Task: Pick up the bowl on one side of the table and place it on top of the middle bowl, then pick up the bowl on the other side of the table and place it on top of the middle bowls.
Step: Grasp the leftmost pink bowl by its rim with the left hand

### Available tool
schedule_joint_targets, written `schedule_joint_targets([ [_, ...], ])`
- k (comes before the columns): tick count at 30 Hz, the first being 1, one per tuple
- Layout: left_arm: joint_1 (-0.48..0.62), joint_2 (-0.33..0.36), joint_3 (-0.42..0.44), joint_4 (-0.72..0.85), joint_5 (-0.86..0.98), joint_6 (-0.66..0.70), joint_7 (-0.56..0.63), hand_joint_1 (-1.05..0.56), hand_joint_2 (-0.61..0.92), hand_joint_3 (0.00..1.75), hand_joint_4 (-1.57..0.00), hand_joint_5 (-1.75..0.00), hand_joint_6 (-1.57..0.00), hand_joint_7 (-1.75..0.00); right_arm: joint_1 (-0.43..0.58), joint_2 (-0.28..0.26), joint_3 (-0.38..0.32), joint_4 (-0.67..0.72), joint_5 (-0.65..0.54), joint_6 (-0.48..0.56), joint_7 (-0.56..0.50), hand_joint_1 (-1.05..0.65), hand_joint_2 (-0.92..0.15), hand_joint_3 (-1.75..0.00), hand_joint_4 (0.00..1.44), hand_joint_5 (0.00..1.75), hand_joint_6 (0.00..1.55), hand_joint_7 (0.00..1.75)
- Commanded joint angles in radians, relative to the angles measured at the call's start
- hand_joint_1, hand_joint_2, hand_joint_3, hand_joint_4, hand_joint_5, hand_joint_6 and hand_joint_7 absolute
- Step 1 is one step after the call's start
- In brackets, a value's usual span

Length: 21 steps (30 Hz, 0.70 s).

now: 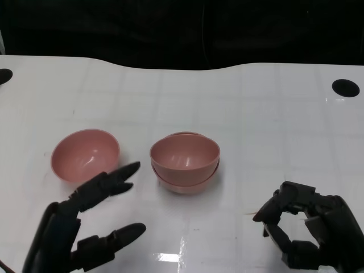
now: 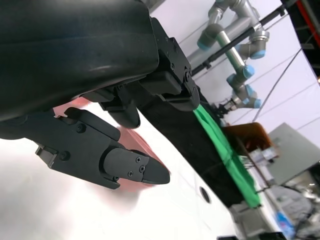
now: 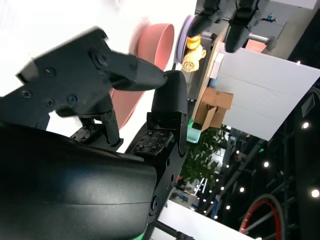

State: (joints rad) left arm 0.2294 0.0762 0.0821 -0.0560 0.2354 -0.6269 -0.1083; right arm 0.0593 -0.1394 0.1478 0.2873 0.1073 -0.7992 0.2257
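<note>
Two pink bowls stacked mid-table, a third waiting at the left

The stacked bowls sit nested, smooth matte pink, on the white table; the single bowl lies just beyond the left hand, fingers spread and empty. The right hand holds nothing, fingers curled in
</note>
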Motion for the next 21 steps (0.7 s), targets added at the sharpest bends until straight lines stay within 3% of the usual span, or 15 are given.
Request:
schedule_joint_targets([
  [1, 0.008, 0.034, 0.012, -0.058, 0.049, 0.047, 0.029, -0.43, 0.92, 0.09, -0.42, -0.36, -0.45, 0.0, 0.012, 0.004, -0.022, -0.018, 0.013, 0.018, 0.012, -0.22, -0.34, -1.42, 0.87, 1.74, 0.83, 1.49],
  [13, 0.007, 0.1, 0.012, -0.198, 0.332, 0.218, 0.127, -0.54, 0.92, 0.11, -0.34, -0.29, -0.31, 0.0, 0.02, 0.025, -0.046, -0.023, 0.012, 0.035, 0.043, -0.23, -0.35, -1.41, 0.89, 1.75, 0.79, 1.59],
  [17, -0.042, 0.124, 0.01, -0.266, 0.546, 0.39, 0.131, -0.5, 0.89, 0.04, -0.34, -0.26, -0.33, 0.0, 0.027, 0.03, -0.046, -0.035, 0.013, 0.055, 0.051, -0.22, -0.37, -1.4, 0.88, 1.75, 0.78, 1.58],
  [21, -0.069, 0.141, -0.02, -0.28, 0.642, 0.479, 0.129, -0.5, 0.87, 0.01, -0.32, -0.23, -0.32, 0.0, 0.033, 0.033, -0.049, -0.048, 0.004, 0.068, 0.052, -0.22, -0.38, -1.39, 0.88, 1.75, 0.78, 1.57],
])
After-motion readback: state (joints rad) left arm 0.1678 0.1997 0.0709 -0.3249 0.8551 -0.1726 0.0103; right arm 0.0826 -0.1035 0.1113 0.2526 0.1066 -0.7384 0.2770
